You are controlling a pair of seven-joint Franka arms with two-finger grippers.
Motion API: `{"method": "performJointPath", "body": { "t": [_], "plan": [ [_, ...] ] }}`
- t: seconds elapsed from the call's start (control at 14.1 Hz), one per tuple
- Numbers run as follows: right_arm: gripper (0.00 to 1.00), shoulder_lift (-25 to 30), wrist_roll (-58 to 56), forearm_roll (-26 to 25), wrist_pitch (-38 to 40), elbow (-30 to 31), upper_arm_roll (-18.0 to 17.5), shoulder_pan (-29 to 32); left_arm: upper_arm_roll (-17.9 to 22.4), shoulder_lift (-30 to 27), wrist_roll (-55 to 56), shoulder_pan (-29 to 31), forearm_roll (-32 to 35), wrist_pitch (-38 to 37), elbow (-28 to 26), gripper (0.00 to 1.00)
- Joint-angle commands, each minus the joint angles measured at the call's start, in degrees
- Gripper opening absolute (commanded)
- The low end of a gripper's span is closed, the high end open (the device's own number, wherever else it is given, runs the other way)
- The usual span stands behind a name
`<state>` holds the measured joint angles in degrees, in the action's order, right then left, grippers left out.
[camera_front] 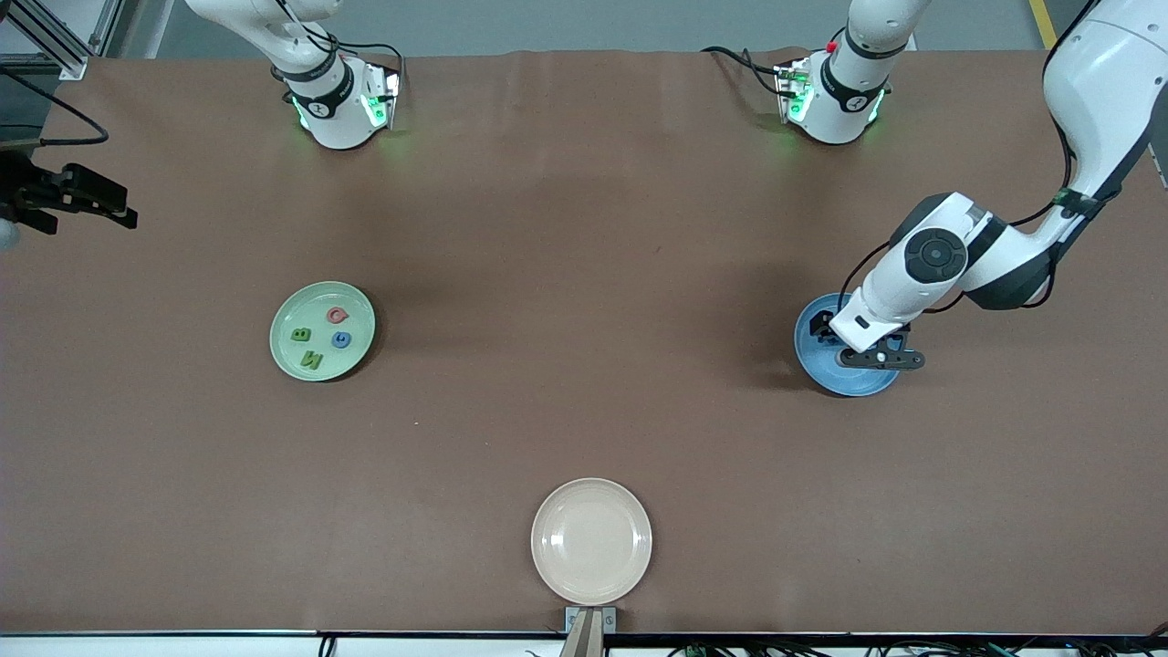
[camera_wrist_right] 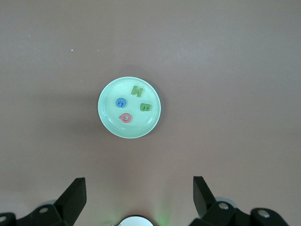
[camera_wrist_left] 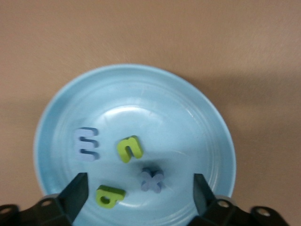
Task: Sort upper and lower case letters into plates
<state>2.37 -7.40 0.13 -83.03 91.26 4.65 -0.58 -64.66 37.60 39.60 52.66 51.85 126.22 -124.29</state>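
Observation:
My left gripper (camera_wrist_left: pixel 140 181) (camera_front: pixel 854 347) hangs open just above the blue plate (camera_wrist_left: pixel 197 122) (camera_front: pixel 844 376) at the left arm's end of the table. Nothing is between its fingers. In that plate lie a blue m (camera_wrist_left: pixel 86 144), a small green letter (camera_wrist_left: pixel 130 149), a blue x (camera_wrist_left: pixel 152 180) and a second small green letter (camera_wrist_left: pixel 109 195). The pale green plate (camera_front: pixel 360 315) (camera_wrist_right: pixel 107 96) toward the right arm's end holds a green B (camera_front: pixel 301 335), a pink Q (camera_front: pixel 338 316), a blue G (camera_front: pixel 341 339) and a green N (camera_front: pixel 311 359). My right gripper (camera_wrist_right: pixel 139 181) waits open, high over the table near its base, holding nothing.
A cream-beige plate (camera_front: pixel 591 540) with nothing in it sits at the table's edge nearest the front camera, midway between the two arms. The left arm's white forearm (camera_front: pixel 931 260) slants down over the blue plate and hides part of it in the front view.

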Motion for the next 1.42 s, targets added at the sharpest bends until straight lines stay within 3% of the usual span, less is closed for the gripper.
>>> {"method": "performJointPath", "body": {
  "t": [0.0,0.43,0.71,0.92,1.14,1.35],
  "plan": [
    [1.0,2.9,0.2,-0.83,0.94,1.73,-1.31,1.37,-2.93,-1.56,-0.05,-0.1,-1.23,-5.88,2.81,1.0],
    [1.0,3.25,-0.33,-0.92,3.4,-0.64,-1.4,0.93,-3.02,-0.6,-0.14,0.34,-1.75,-6.25,3.52,1.0],
    [1.0,2.9,-0.07,-0.57,5.59,-3.45,-1.4,1.01,-3.19,-4.19,-0.75,0.08,-8.06,-6.16,4.4,0.99],
    [1.0,2.9,0.55,-0.48,5.42,-3.72,-1.31,1.01,-2.58,-7.26,-5.49,-2.81,-16.75,-6.16,7.56,0.99],
    [1.0,2.99,5.2,0.04,5.6,-3.72,-1.49,1.01,4.42,-12.79,-10.22,-9.38,-27.29,-6.25,10.11,0.98],
    [1.0,2.9,4.94,0.22,3.76,-3.9,-1.4,1.1,16.45,-19.56,-18.48,-20.36,-40.03,-6.77,11.51,0.97]
  ]
}}
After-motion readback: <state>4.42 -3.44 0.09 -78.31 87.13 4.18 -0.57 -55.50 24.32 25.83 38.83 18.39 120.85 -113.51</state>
